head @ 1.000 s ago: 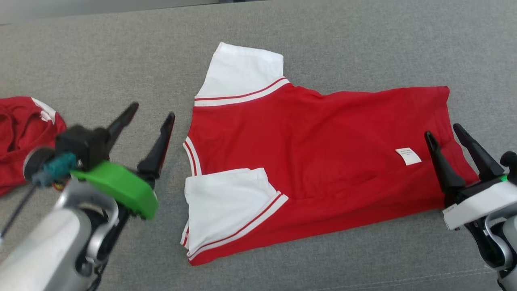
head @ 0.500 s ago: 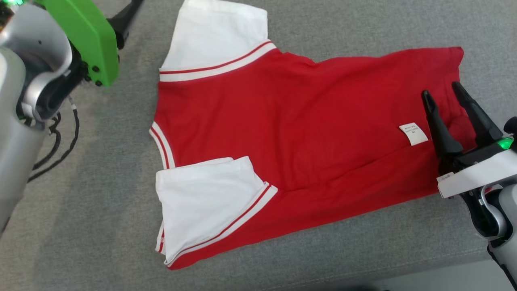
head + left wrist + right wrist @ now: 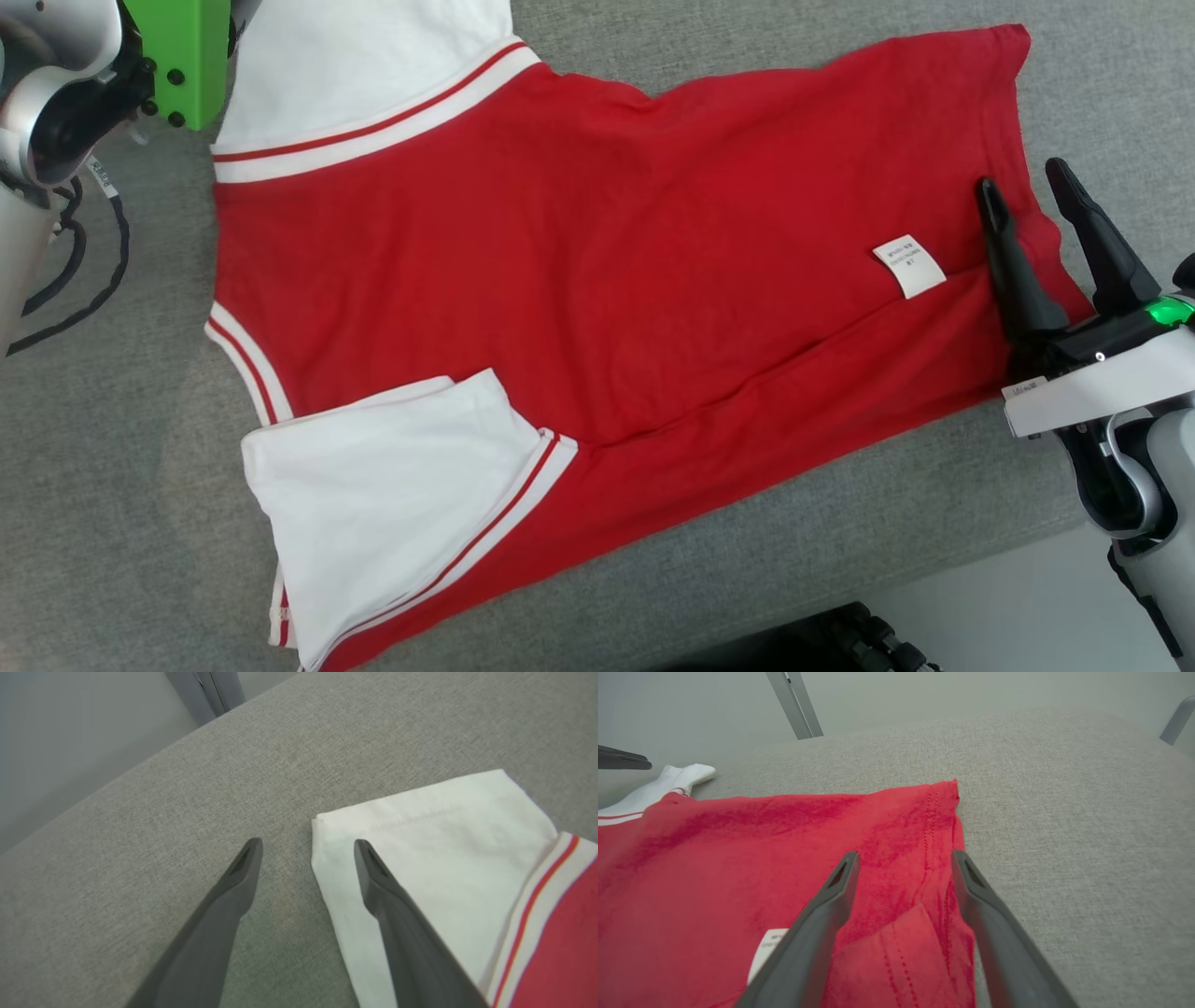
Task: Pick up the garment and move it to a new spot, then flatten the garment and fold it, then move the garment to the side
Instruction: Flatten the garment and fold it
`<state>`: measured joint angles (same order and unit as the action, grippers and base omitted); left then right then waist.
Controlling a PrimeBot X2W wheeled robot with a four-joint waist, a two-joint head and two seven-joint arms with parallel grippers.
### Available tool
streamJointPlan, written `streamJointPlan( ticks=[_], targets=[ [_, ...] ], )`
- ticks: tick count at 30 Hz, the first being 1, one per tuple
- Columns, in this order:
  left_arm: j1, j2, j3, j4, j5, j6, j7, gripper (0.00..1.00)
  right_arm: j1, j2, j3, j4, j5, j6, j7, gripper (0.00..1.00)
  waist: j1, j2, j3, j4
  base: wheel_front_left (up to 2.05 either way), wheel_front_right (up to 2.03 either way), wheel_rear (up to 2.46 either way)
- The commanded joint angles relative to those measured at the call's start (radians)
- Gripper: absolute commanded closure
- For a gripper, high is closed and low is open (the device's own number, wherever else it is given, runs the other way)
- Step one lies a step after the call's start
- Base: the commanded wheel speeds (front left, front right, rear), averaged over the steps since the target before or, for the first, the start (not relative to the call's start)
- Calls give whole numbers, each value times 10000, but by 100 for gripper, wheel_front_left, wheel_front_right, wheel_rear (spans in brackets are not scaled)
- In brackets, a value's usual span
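The garment [image 3: 597,271] is a red shirt with white sleeves, spread flat on the grey fabric surface [image 3: 112,485], with a white label [image 3: 909,266] near its hem. My right gripper [image 3: 1025,187] hovers open over the hem corner at the right; in the right wrist view its fingers [image 3: 822,914] straddle the red hem [image 3: 943,826]. My left arm's green housing [image 3: 182,56] sits at the top left beside the far white sleeve [image 3: 364,56]. In the left wrist view, the left gripper [image 3: 307,843] is open at the corner of that sleeve [image 3: 434,835], holding nothing.
The surface's front edge runs along the lower right, with pale floor [image 3: 1018,607] and a dark object [image 3: 840,644] below it. Black cables [image 3: 75,271] hang by the left arm. A grey metal post [image 3: 794,704] stands behind the surface.
The head camera has tilted and shifted, so the shirt looks larger and nearer. My left arm has gone from the near left up to the far sleeve. The right gripper stays over the hem.
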<state>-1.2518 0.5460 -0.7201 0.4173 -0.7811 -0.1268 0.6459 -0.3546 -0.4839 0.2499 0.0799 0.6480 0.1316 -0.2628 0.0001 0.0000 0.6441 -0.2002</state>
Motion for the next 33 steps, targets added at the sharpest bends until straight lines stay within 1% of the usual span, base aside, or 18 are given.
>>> streamJointPlan(
  ticks=[1, 7, 8, 9, 10, 11, 12, 13, 14, 15, 17, 21, 24, 26, 28, 30, 32, 33],
  targets=[
    [-198, 84, -82, 77, 93, -31, -51, 0, -136, 70, -20, -40, 6, -18, -27, 0, -1, 0, 285, -300, 0, 0, 0],
    [-385, 333, -513, 614, 301, -29, -259, 0, -110, 142, 36, -25, 10, -18, -27, 0, -1, 0, 322, -433, 0, 0, 0],
    [-379, 366, -559, 712, 305, -22, -304, 3, -89, 137, 38, -18, 9, -18, -27, 0, -1, 0, 317, -448, 0, 0, 0],
    [-369, 364, -566, 784, 258, -23, -360, 11, -73, 133, 34, -13, 9, -18, -27, 0, -1, 0, 310, -459, 0, 0, 0],
    [-391, 360, -595, 860, 216, -24, -367, 24, -53, 127, 29, -1, 5, -18, -27, 0, -1, 0, 304, -469, 0, 0, 0],
    [-410, 368, -632, 913, 182, -24, -408, 50, -42, 123, 30, 3, -3, -18, -27, 0, -1, 0, 301, -475, 0, 0, 0],
    [-408, 374, -683, 962, 113, -20, -427, 57, -27, 117, 31, 14, -13, -18, -27, 0, -1, 0, 293, -477, 0, 0, 0],
    [-401, 368, -716, 992, 69, -19, -443, 61, -17, 107, 28, 21, -16, -18, -27, 0, -1, 0, 288, -476, 0, 0, 0],
    [-404, 361, -769, 1008, 43, -19, -484, 67, -13, 93, 29, 31, -15, -18, -27, 0, -1, 0, 278, -473, 0, 0, 0],
    [-419, 360, -791, 1023, 20, -19, -561, 76, -18, 79, 43, 38, -12, -18, -27, 0, -1, 0, 269, -473, 0, 0, 0],
    [-463, 353, -855, 1078, -3, -20, -741, 100, -81, 33, 112, 57, -18, -18, -27, 0, -1, 0, 237, -480, 0, 0, 0],
    [-454, 195, -1072, 1102, -285, -20, -1016, 100, -278, -95, 243, 57, 64, -18, -27, 0, -1, 0, 139, -481, 0, 0, 0],
    [-537, 199, -1220, 1022, -448, -21, -1329, 100, -458, -247, 352, 156, 190, -18, -27, 0, -1, 0, 6, -420, 0, 0, 0],
    [-593, 208, -1351, 967, -546, -21, -1553, 100, -687, -404, 513, 287, 400, -18, -27, 0, -1, 0, -130, -332, 0, 0, 0],
    [-599, 208, -1521, 869, -637, -21, -1731, 100, -937, -703, 837, 612, 831, -18, -21, 0, -1, 0, -301, -208, 0, 0, 0],
    [-590, 227, -1717, 731, -728, -21, -1868, 100, -1372, -1040, 1178, 981, 1398, -17, 396, 0, -1, 0, -481, -62, 0, 0, 0],
    [-574, 271, -1895, 527, -835, -21, -1951, 100, -1879, -1328, 1473, 1283, 2060, -17, 1101, 0, -1, 0, -638, 98, 0, 0, 0],
    [-592, 323, -2013, 378, -899, -21, -2009, 100, -2199, -1537, 1615, 1528, 2432, -17, 1620, 0, -1, 0, -727, 203, 0, 0, 0]
  ],
)
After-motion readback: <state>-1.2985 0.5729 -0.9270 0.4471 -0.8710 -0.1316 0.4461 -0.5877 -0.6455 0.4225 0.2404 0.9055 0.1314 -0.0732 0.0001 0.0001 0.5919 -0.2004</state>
